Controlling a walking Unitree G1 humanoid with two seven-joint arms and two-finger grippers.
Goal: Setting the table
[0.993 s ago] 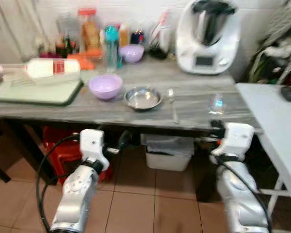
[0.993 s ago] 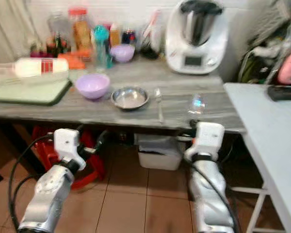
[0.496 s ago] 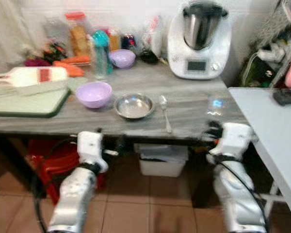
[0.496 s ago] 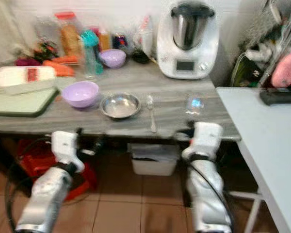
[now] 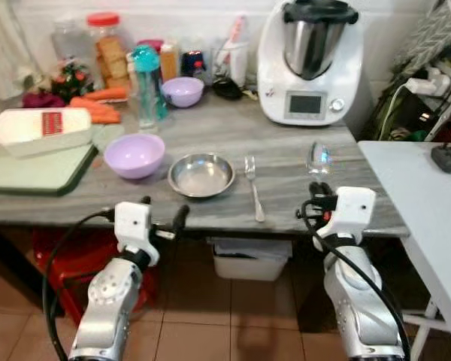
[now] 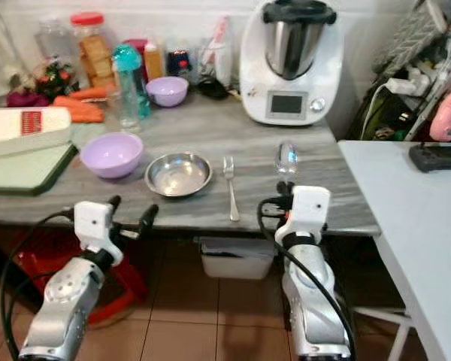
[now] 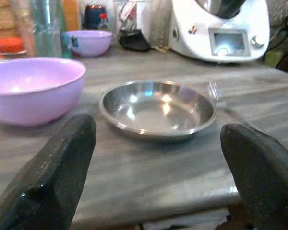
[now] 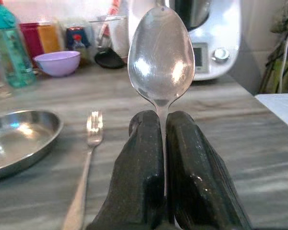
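A steel plate (image 5: 201,174) lies near the front of the grey table (image 5: 286,135), with a fork (image 5: 253,188) just to its right and a purple bowl (image 5: 134,154) to its left. My right gripper (image 5: 319,189) is at the table's front edge, right of the fork. It is shut on the handle of a spoon (image 8: 161,57), which stands upright with its bowl up. My left gripper (image 7: 153,191) is open and holds nothing. It is low at the front edge, facing the steel plate (image 7: 157,109) and the purple bowl (image 7: 31,88).
A white food processor (image 5: 308,60), a teal bottle (image 5: 145,83), jars and a second purple bowl (image 5: 183,91) stand at the back. A green board (image 5: 30,169) carries a white slicer (image 5: 37,128) at the left. A white side table (image 5: 428,203) is on the right. A bin (image 5: 248,259) sits under the table.
The camera has come nearer to the table and the picture is sharper. Both grippers have moved level toward the table's front edge. The spoon stays in the right gripper.
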